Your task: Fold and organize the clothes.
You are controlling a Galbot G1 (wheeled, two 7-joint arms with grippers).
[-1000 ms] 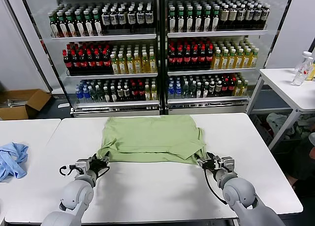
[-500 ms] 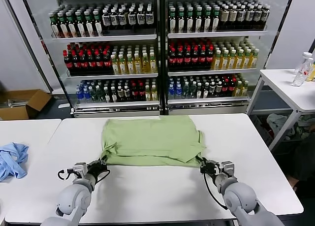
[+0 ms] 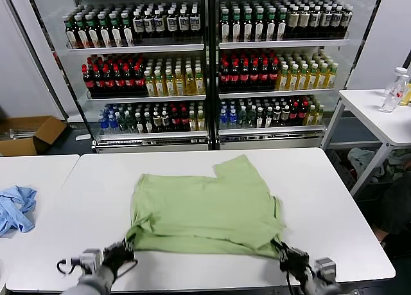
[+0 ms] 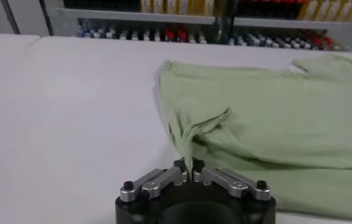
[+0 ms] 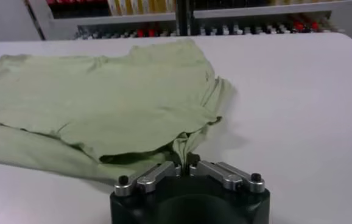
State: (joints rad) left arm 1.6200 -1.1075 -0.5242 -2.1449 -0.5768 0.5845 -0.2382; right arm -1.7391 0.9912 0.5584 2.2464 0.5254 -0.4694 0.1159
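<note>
The light green polo shirt (image 3: 205, 205) lies folded on the white table (image 3: 321, 198), its printed graphic and buttons hidden. My left gripper (image 3: 121, 249) is shut on the shirt's near left corner at the table's front edge; the left wrist view shows the fabric (image 4: 273, 128) pinched between the fingertips (image 4: 188, 165). My right gripper (image 3: 282, 251) is shut on the near right corner; the right wrist view shows a fold of the shirt (image 5: 103, 97) pinched between its fingertips (image 5: 184, 161).
A light blue garment (image 3: 16, 208) lies on the neighbouring table at the left. Shelves of bottles (image 3: 205, 63) stand behind. A side table with a bottle (image 3: 393, 92) is at the right. A cardboard box (image 3: 29, 134) sits on the floor.
Both grippers have pulled back toward the table's front edge, dragging the shirt nearer to me. The shirt's far edge has left the back of the table.
</note>
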